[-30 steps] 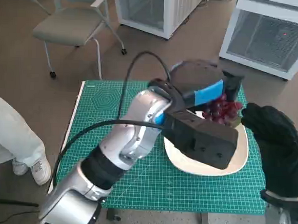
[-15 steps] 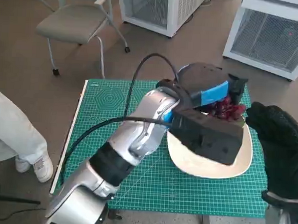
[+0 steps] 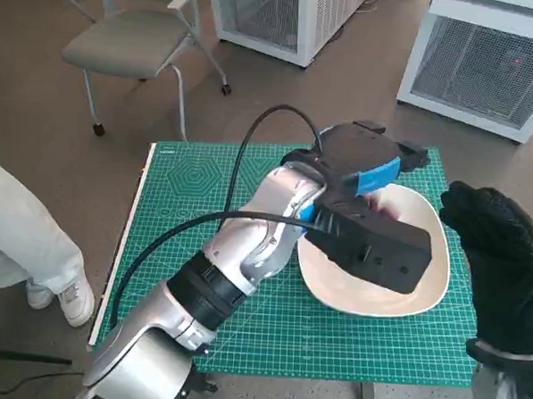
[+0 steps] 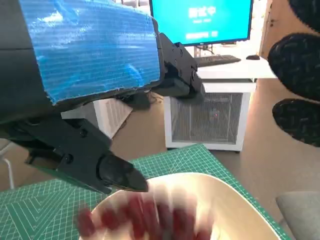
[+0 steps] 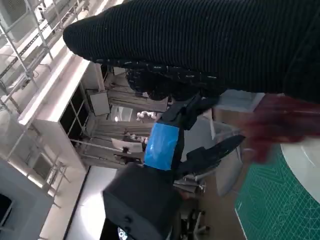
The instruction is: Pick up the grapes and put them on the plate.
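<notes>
My left hand [image 3: 375, 169] hovers over the far side of the white plate [image 3: 423, 288], its black fingers [image 4: 120, 175] spread with nothing between them. The red grapes [image 4: 145, 220] show as a blurred red cluster just below those fingers, inside the plate [image 4: 235, 200]. In the right wrist view the grapes [image 5: 280, 125] are a red smear under the left hand [image 5: 162, 145]. In the head view the hand and wrist hide them almost entirely. My gloved right hand [image 3: 491, 256] hangs beside the plate's right rim, holding nothing, fingers [image 4: 297, 65] apart.
The plate lies on a green cutting mat [image 3: 195, 205] that covers the small table. A black cable [image 3: 251, 145] loops over my left forearm. A grey chair [image 3: 132, 40] and white cabinets [image 3: 488, 68] stand beyond the table. A person's leg [image 3: 23, 240] is at the left.
The grapes were gripped in my left hand over the plate's far edge. Now they have left the fingers and blur downward into the plate. The head camera shifted slightly.
</notes>
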Motion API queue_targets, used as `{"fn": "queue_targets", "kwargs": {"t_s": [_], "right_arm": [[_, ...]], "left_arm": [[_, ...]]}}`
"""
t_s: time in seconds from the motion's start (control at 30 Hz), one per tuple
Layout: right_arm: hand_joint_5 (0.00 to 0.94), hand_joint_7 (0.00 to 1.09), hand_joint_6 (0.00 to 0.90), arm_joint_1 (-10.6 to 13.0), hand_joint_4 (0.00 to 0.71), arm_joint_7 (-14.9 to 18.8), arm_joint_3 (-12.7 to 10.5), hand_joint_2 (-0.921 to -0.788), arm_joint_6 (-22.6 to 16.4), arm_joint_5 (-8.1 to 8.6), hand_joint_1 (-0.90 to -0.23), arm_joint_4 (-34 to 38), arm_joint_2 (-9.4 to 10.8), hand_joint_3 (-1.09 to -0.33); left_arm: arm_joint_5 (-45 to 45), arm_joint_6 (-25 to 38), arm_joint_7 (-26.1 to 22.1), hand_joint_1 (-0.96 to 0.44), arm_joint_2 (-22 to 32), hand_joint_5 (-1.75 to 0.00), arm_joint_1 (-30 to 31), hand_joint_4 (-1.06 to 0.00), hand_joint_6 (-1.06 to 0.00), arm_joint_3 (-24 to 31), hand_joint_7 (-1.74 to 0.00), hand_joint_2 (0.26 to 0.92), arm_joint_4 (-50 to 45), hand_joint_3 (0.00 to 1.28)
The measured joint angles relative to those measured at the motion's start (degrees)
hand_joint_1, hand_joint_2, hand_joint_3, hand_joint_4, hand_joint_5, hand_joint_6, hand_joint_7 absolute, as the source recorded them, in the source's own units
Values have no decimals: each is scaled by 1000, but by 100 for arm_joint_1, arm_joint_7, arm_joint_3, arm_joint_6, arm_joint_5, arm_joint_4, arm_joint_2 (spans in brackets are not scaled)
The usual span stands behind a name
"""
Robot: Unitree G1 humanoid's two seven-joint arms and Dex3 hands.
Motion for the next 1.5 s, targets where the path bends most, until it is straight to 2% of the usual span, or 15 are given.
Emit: {"fn": "queue_targets", "kwargs": {"t_s": [0.13,0.37,0.57,0.73,0.83,0.97,1.2,1.37,1.5], "right_arm": [[857,1004,289,-3,418,49,6,-921,-16,14,-319,36,-3,-594],[862,1010,275,-13,415,134,27,-921,-19,31,-322,73,-4,-595],[865,1016,269,-34,412,186,52,-921,-14,65,-326,78,-6,-595],[867,1019,267,-45,410,199,55,-921,-7,112,-328,80,-15,-594],[868,1020,266,-52,409,199,59,-921,0,116,-328,81,-17,-594],[869,1021,264,-60,408,199,61,-921,2,118,-327,81,-18,-595],[871,1023,263,-170,407,199,98,-921,5,117,-324,83,-15,-596],[871,1023,263,-206,407,203,141,-921,61,117,-321,135,-16,-597],[872,1022,263,-209,408,215,168,-921,102,119,-321,177,-20,-597]], "left_arm": [[1,-49,51,-665,4,-1,0,-130,-259,-7,0,873,51,16],[-16,-53,54,-611,55,-1,19,-113,-250,2,0,910,57,18],[-235,-220,211,-583,288,-8,345,-127,-272,269,-12,920,-272,32],[-905,-895,555,-556,576,-19,931,-164,-305,874,-25,921,-542,35],[-1583,-1456,571,-545,692,-21,1275,-185,-325,1344,-30,921,-490,30],[-2546,-1994,310,-532,751,-21,1676,-207,-344,1922,-32,921,-363,45],[-4177,-2652,-407,-579,667,-14,2384,-223,-334,2788,-15,921,-298,151],[-5275,-2758,-954,-563,547,-14,3056,-237,-321,3357,-5,921,-494,159],[-5729,-2577,-1226,-545,534,-15,3581,-248,-319,3609,-4,921,-717,156]]}}
